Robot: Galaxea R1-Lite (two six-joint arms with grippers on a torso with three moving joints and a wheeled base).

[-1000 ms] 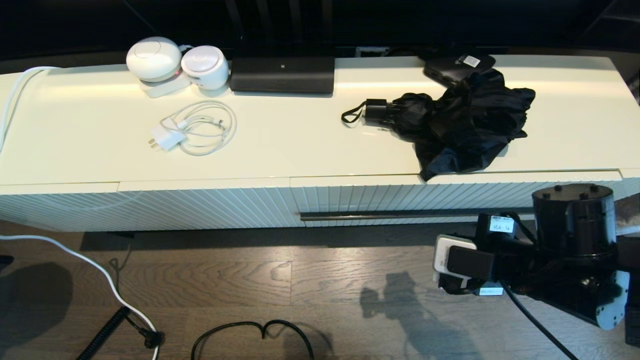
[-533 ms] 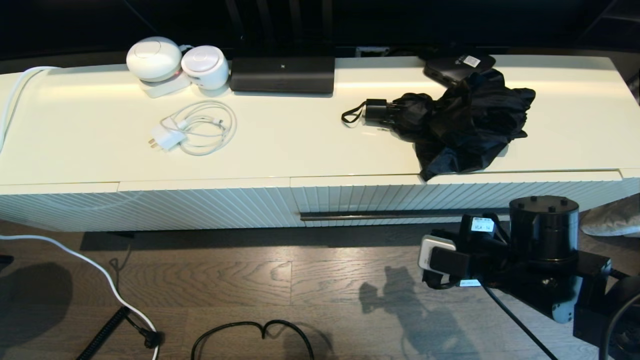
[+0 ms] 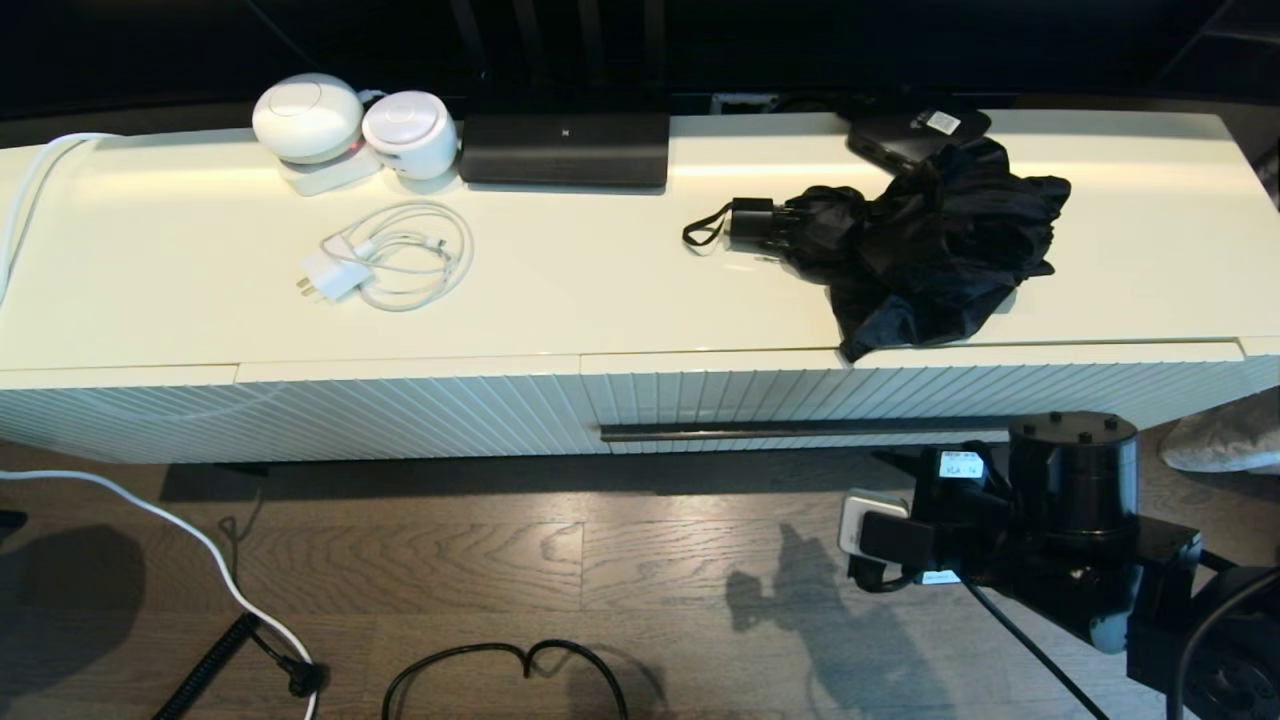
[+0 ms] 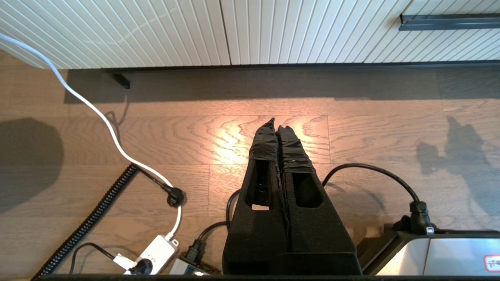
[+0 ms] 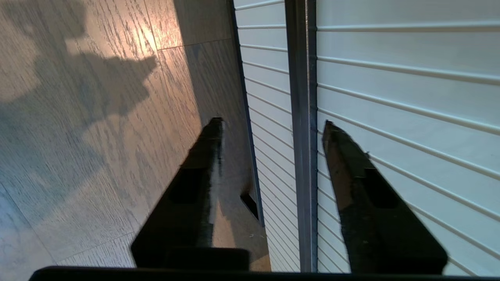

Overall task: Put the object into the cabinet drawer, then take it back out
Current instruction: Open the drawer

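The black folding umbrella (image 3: 920, 250) lies on the cabinet top at the right, its fabric loosely bunched. Its short handle and wrist loop (image 3: 705, 232) point left. Below it the cream ribbed drawer (image 3: 900, 390) is shut, with its dark bar handle (image 3: 780, 432) running along the front. My right arm (image 3: 1070, 500) hangs low in front of the drawer's right end. In the right wrist view the right gripper (image 5: 269, 125) is open, the bar handle (image 5: 300, 97) showing between its fingers, not touched. My left gripper (image 4: 276, 123) is shut and empty over the floor.
On the cabinet top stand two white round devices (image 3: 310, 118), a long black device (image 3: 565, 148), a flat black box with a white label (image 3: 915, 130) and a white charger with coiled cable (image 3: 385, 258). A handleless ribbed panel (image 3: 300, 420) sits left. Cables (image 3: 500, 665) cross the wooden floor.
My right arm has dropped lower and shifted left in front of the drawer, settling near handle height. The umbrella and the drawer have not moved.
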